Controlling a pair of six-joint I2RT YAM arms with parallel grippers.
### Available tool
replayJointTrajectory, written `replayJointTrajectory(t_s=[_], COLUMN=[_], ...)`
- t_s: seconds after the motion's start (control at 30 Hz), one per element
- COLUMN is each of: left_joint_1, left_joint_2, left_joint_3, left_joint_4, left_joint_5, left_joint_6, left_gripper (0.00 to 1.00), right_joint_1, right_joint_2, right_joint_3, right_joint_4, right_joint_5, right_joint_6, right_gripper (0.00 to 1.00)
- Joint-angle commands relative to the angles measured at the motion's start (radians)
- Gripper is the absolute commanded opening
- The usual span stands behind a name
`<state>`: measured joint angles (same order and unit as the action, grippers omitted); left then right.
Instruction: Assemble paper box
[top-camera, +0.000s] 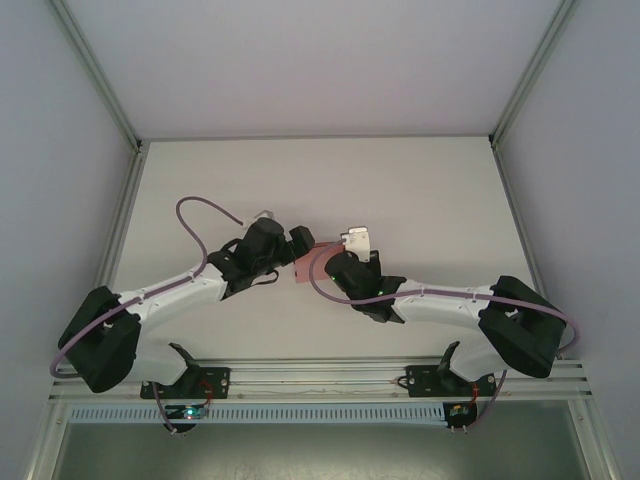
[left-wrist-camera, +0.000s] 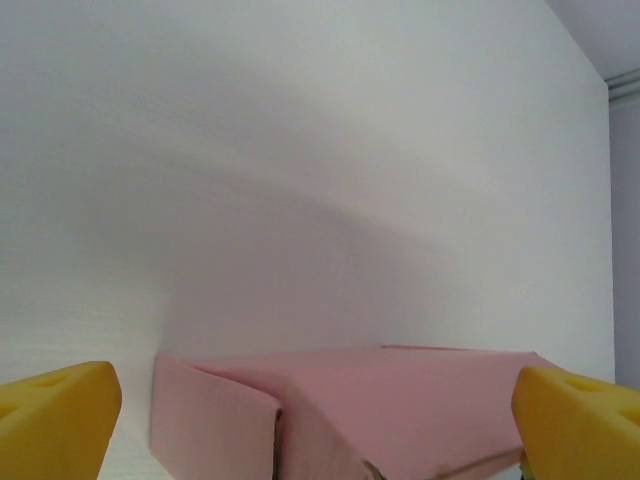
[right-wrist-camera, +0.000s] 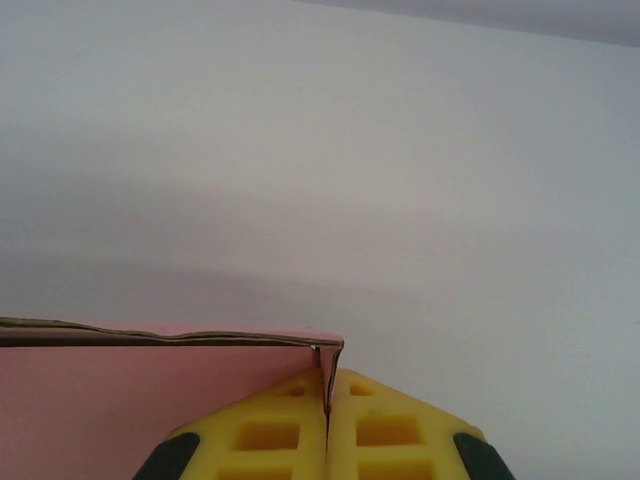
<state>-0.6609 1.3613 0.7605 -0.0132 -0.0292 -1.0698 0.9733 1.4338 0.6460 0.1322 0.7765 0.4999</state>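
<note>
We count one paper box (top-camera: 306, 264), of plain pink card. It is held above the white table (top-camera: 400, 180), near the middle, between the two grippers. In the left wrist view the paper box (left-wrist-camera: 400, 400) is partly folded: it has a flat top panel, and a side flap is bent down at its left corner.

There are two arms, the left arm (top-camera: 170, 295) and the right arm (top-camera: 450, 302). Each one carries one purple cable, so there are two cables (top-camera: 195, 225) in total.

The left gripper (top-camera: 299, 240) is released. Its two yellow pads (left-wrist-camera: 60, 420) stand wide apart with the box between them. The left pad is clear of the card, and the right pad is just beside the box's edge. We cannot tell if that pad touches it.

The right gripper (top-camera: 328, 262) is clenched. In its own view the two yellow fingertips (right-wrist-camera: 390, 430) of this gripper (right-wrist-camera: 328, 425) are pressed together. A thin upright edge of the pink card (right-wrist-camera: 150, 400) is pinched between them, at the card's right corner. So the right gripper is grasping the paper box by that edge.
</note>
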Motion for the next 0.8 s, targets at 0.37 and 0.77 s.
replayJointTrajectory(t_s=[0.37,0.77], left_joint_1=[0.015,0.02], left_joint_2=[0.085,0.111], left_joint_3=[-0.063,-0.105], left_joint_4=[0.212,0.246], left_joint_5=[0.042,0.063], left_joint_6=[-0.079,-0.102], left_gripper=[0.9,0.7], right_joint_1=[0.022,0.015], right_joint_2=[0.057,-0.064], right_joint_3=[-0.055,-0.048], right_joint_4=[-0.189,-0.128], right_joint_5=[-0.121,-0.171], right_joint_6=[0.028,-0.007], right_gripper=[0.0,0.23])
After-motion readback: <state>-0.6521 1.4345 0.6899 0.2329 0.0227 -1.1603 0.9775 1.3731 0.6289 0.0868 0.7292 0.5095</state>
